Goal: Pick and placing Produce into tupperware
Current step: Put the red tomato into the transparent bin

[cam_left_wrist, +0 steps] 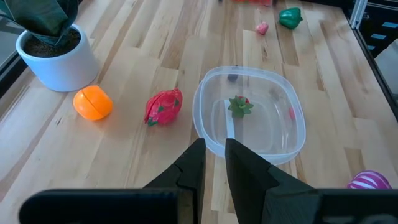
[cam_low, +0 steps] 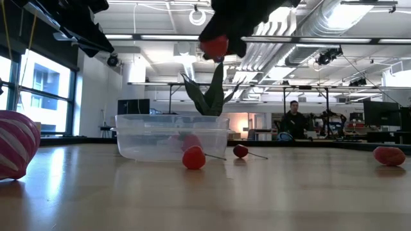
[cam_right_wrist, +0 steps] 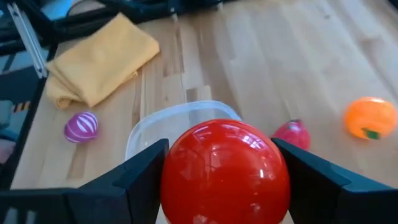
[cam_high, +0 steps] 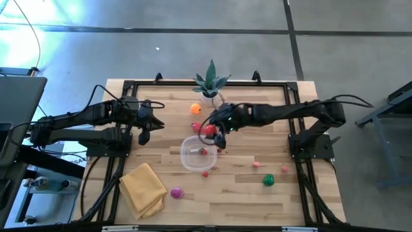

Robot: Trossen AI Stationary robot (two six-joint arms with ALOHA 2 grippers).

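Note:
My right gripper (cam_high: 215, 131) is shut on a shiny red round fruit (cam_right_wrist: 226, 171). It hangs in the air just past the far rim of the clear square tupperware (cam_high: 195, 154). A small red strawberry with a green top (cam_left_wrist: 239, 106) lies inside the tupperware. On the table lie an orange fruit (cam_high: 196, 109), a pink-red fruit (cam_left_wrist: 163, 106), a small red piece (cam_high: 206, 173), a pink piece (cam_high: 256, 164), a green pepper (cam_high: 268, 180) and a magenta striped piece (cam_high: 177, 192). My left gripper (cam_left_wrist: 214, 167) waits slightly open above the table, left of the tupperware, holding nothing. My right gripper pinches the red fruit between its two fingers (cam_right_wrist: 142, 177), one on each opposite side (cam_right_wrist: 177, 180). The fingers come from the table's right side, slanting down. The fruit is lifted clear (cam_low: 215, 46), well above the tupperware's rim.
A spiky green plant in a white pot (cam_high: 211, 85) stands at the far edge, close behind my right gripper. A folded yellow cloth (cam_high: 143, 188) lies near the front left. A dark frame (cam_high: 293, 90) runs around the tabletop. Bare wood lies right of the tupperware.

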